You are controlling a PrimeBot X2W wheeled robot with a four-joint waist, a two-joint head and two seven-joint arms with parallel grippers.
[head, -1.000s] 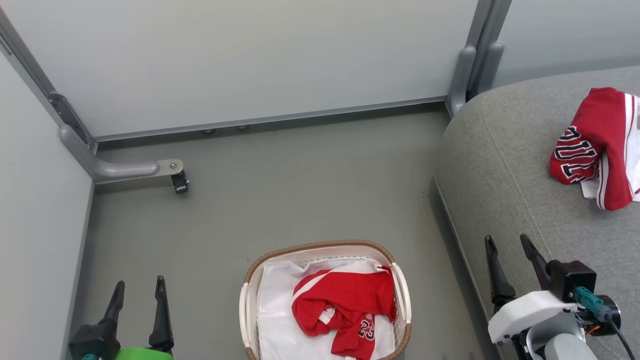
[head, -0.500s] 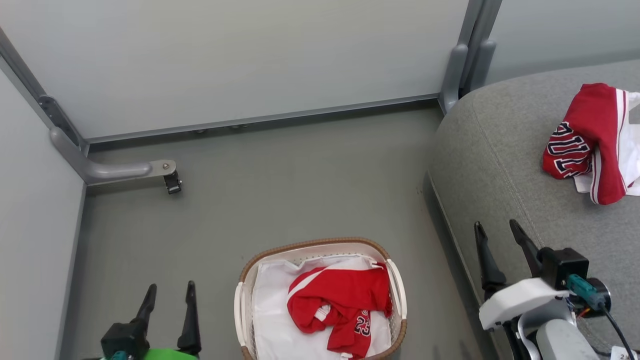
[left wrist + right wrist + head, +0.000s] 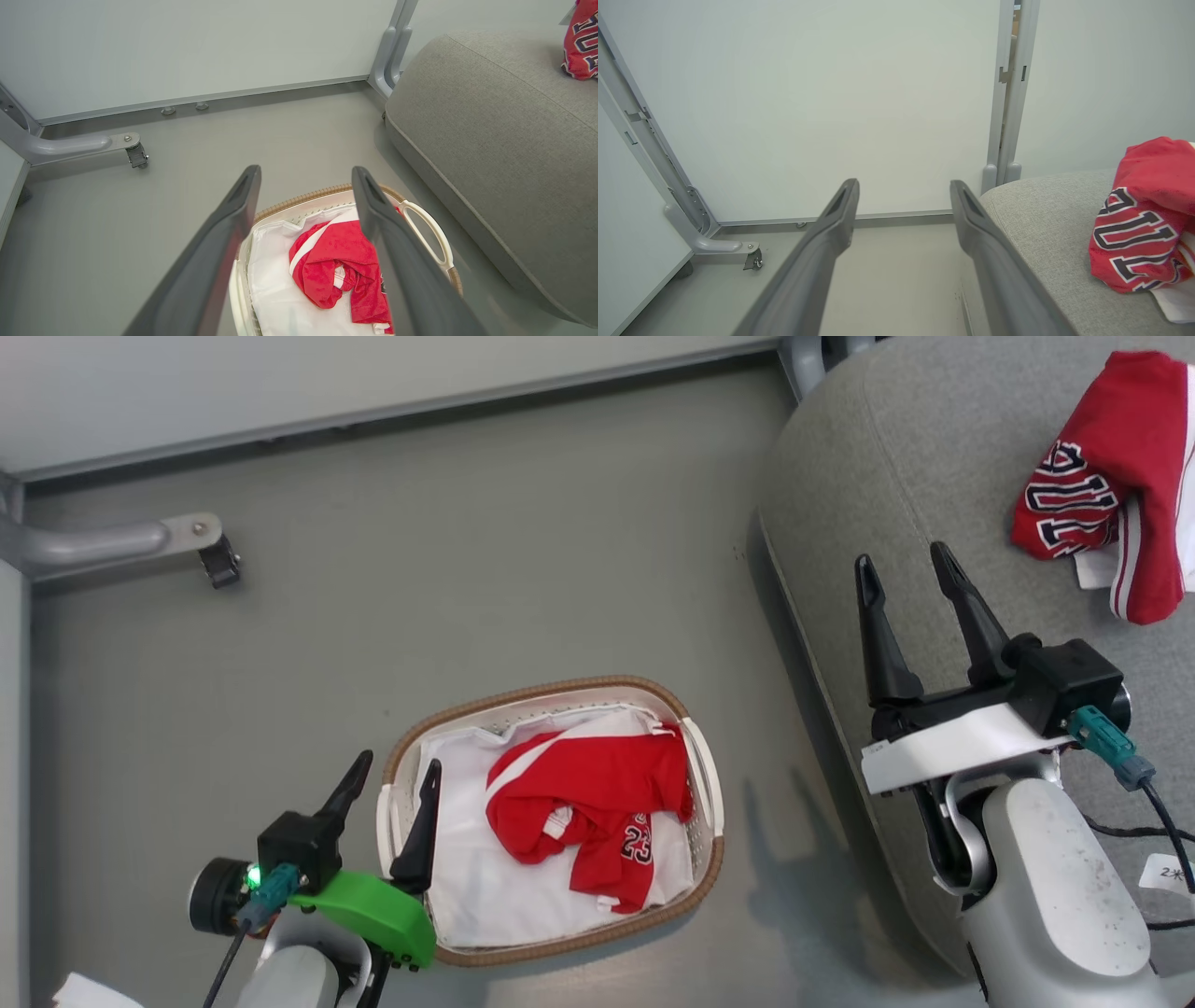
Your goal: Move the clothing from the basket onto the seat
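The basket [image 3: 560, 688], white with a brown woven rim, stands on the floor with a crumpled red piece of clothing [image 3: 588, 803] lying on its white lining sheet [image 3: 485, 887]. My left gripper [image 3: 399, 763] is open and empty over the basket's left rim, its right finger above the inside edge. From the left wrist, the red clothing [image 3: 336, 261] lies between and below the left gripper [image 3: 306, 170]. A second red piece lettered "BULLS" [image 3: 1111, 476] rests on the grey seat [image 3: 934, 476]. My right gripper [image 3: 899, 553] hangs open and empty over the seat's left edge.
Pale partition panels close off the far side, and a grey foot with a caster [image 3: 219, 565] juts out at the left. A panel post [image 3: 1008, 93] stands by the seat's corner [image 3: 1041, 224]. Grey floor separates basket and seat. Cables [image 3: 1120, 756] trail by my right wrist.
The head camera has tilted down, shifting the whole picture. My left gripper has come right, from beside the basket to its left rim. My right gripper has reached farther forward along the seat's edge.
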